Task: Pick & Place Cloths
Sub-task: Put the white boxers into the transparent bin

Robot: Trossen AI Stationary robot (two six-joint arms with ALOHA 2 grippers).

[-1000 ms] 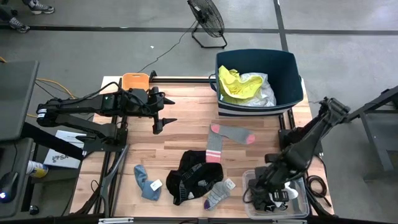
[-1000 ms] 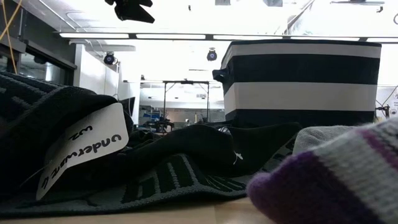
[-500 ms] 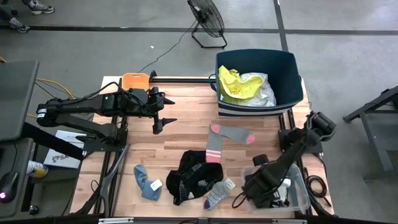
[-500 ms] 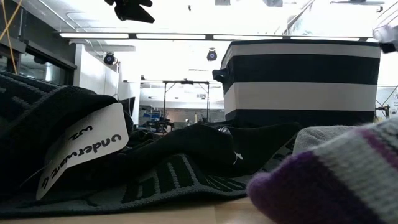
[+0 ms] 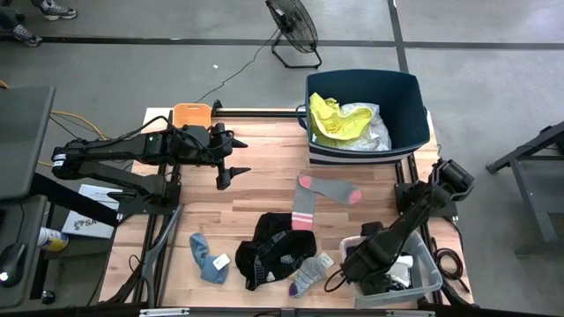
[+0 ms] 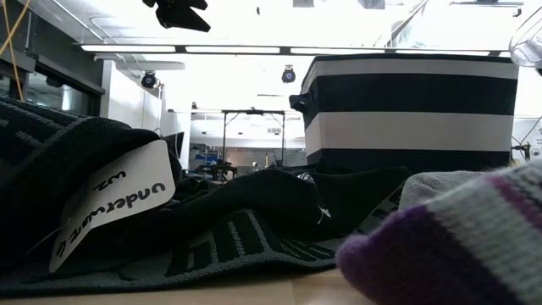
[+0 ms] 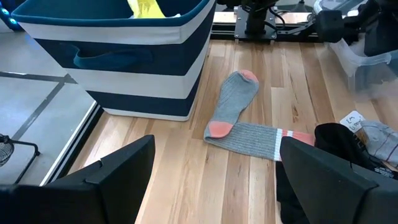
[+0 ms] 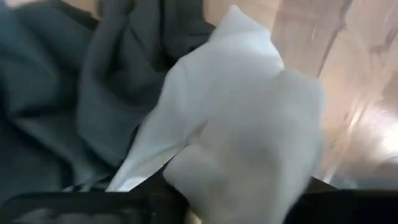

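My right gripper [image 5: 361, 271] is down inside a clear plastic bin [image 5: 427, 264] at the table's near right. Its wrist view is filled by a white cloth [image 8: 242, 124] lying against a dark grey cloth [image 8: 93, 93]. My left gripper [image 5: 227, 173] [image 7: 214, 186] hangs open above the far left of the table, holding nothing. On the table lie a grey sock with pink ends [image 5: 322, 195] [image 7: 239, 118], a black garment [image 5: 271, 248], a blue-grey sock [image 5: 208, 259] and a grey and purple sock [image 5: 308, 275]. Neon yellow and white cloths [image 5: 339, 121] lie in the navy tub [image 5: 414, 97].
The navy tub with a white stripe [image 7: 124, 68] stands at the far right corner. A small orange tray [image 5: 191, 114] sits at the far left edge. In the low view the black garment with a white label [image 6: 110, 212] fills the foreground. Bare wood lies between the socks and my left arm.
My right gripper has come down into the clear bin, tipping to point more steeply down. My left arm has kept still.
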